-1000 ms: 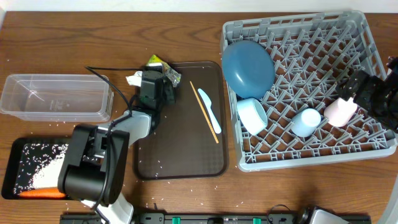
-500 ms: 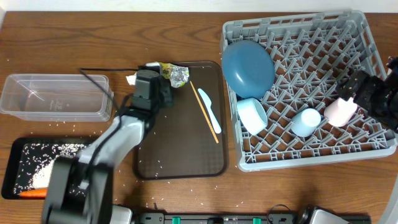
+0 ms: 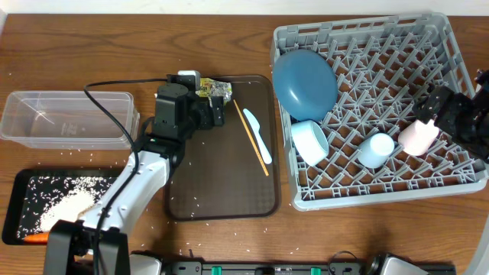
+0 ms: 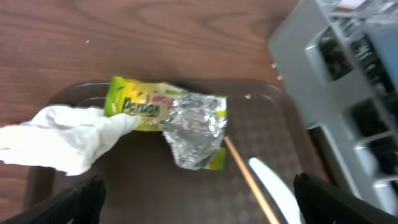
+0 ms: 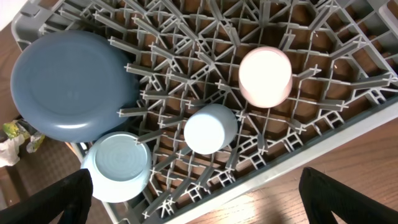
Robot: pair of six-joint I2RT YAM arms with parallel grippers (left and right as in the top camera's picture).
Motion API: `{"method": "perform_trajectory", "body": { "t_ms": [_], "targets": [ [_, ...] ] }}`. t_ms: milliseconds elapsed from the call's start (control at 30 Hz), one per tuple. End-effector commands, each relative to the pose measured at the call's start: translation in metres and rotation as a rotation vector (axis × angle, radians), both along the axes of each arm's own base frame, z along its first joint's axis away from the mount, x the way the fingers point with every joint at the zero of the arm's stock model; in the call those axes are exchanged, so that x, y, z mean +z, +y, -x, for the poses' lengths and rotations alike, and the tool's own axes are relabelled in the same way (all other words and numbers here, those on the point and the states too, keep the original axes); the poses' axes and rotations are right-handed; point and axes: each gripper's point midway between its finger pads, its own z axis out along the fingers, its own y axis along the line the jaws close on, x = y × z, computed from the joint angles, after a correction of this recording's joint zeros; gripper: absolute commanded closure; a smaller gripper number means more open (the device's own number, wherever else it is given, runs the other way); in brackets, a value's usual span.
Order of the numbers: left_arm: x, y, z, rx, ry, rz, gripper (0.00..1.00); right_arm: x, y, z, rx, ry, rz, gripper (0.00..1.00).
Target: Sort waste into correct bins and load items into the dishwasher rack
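Black and spread wide, the left gripper (image 4: 199, 196) hung over the far end of the brown tray (image 4: 143, 180) with nothing between its jaws. Just ahead of it lay the yellow-green and silver wrapper (image 4: 168, 115), touching the crumpled white paper (image 4: 59, 140), which spilled over the tray's edge. The wooden chopstick (image 4: 249, 180) and pale knife (image 4: 273, 186) lay side by side further along the tray. To the left stood the clear tub (image 3: 69, 118) and, nearer the robot, the black tray (image 3: 23, 183) holding rice (image 3: 65, 205) and what looked like the tip of the carrot (image 3: 34, 239), mostly hidden by the arm.

The right gripper (image 5: 199, 193) was equally wide and empty above the grey rack (image 5: 348, 124). Inside the rack sat the pink cup (image 5: 265, 76), the light blue cup (image 5: 208, 129), the bowl (image 5: 117, 165) and the blue plate (image 5: 68, 84).
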Motion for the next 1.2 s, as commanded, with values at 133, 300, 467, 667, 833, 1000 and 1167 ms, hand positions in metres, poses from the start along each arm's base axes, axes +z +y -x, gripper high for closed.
{"method": "perform_trajectory", "body": {
  "t_ms": [133, 300, 467, 667, 833, 1000, 1167],
  "targets": [
    [-0.014, 0.0, -0.033, -0.09, 0.097, -0.099, 0.1, 0.002, -0.002, -0.001, 0.005, -0.011, 0.008, 0.01],
    [-0.028, -0.028, -0.05, -0.224, 0.116, -0.155, 0.11, 0.002, -0.002, 0.0, 0.005, -0.009, 0.008, 0.01],
    [-0.045, -0.04, -0.045, -0.324, 0.124, -0.225, 0.12, 0.002, -0.002, 0.0, 0.006, -0.009, 0.008, 0.01],
    [-0.077, -0.041, -0.04, -0.355, 0.185, -0.254, 0.23, 0.002, -0.002, -0.001, 0.005, -0.011, 0.009, 0.01],
    [-0.101, -0.04, -0.038, -0.371, 0.227, -0.266, 0.39, 0.002, -0.002, 0.0, 0.005, -0.008, 0.008, 0.01],
    [-0.096, -0.041, -0.04, -0.369, 0.214, -0.265, 0.6, 0.002, -0.002, 0.0, 0.006, -0.007, 0.007, 0.01],
    [-0.075, -0.04, -0.037, -0.363, 0.193, -0.26, 0.94, 0.001, -0.001, 0.001, 0.005, -0.002, 0.006, 0.01]
  ]
}}
